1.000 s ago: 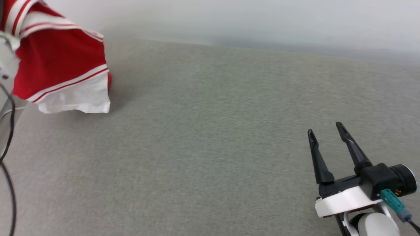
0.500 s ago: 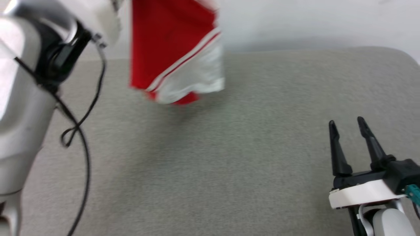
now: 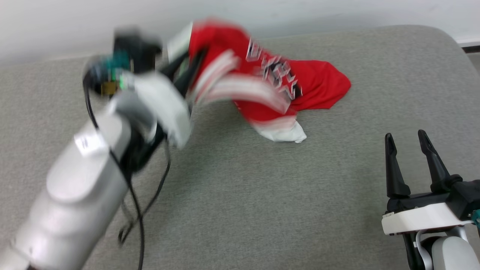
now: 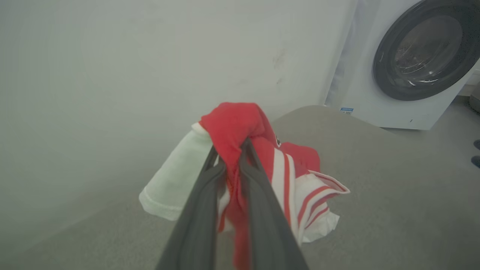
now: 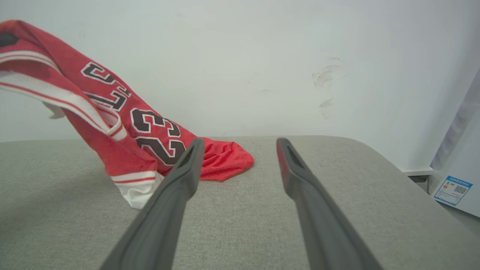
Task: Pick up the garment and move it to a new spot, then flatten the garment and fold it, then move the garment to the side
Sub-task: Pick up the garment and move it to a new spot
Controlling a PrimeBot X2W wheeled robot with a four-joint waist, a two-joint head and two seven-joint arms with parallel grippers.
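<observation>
Left claw point(image 4: 229, 148) tight on garment point(image 4: 234, 122), fabric bunched past its tips; right claw point(image 3: 404, 134) agape.

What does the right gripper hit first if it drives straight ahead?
Likely nothing on the table: the right gripper points past the jersey, which lies just left of its line, toward the wall. Depth is unclear.

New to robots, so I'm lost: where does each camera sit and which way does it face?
Head view: on the head, looking down at the grey padded surface; left gripper, pale forearm and open right gripper show.
Left wrist view: on that wrist, looking along dark fingers shut on the red jersey with white trim, toward a white washing machine.
Right wrist view: on that wrist, looking along spread fingers toward the white wall.
All three share the jersey.
</observation>
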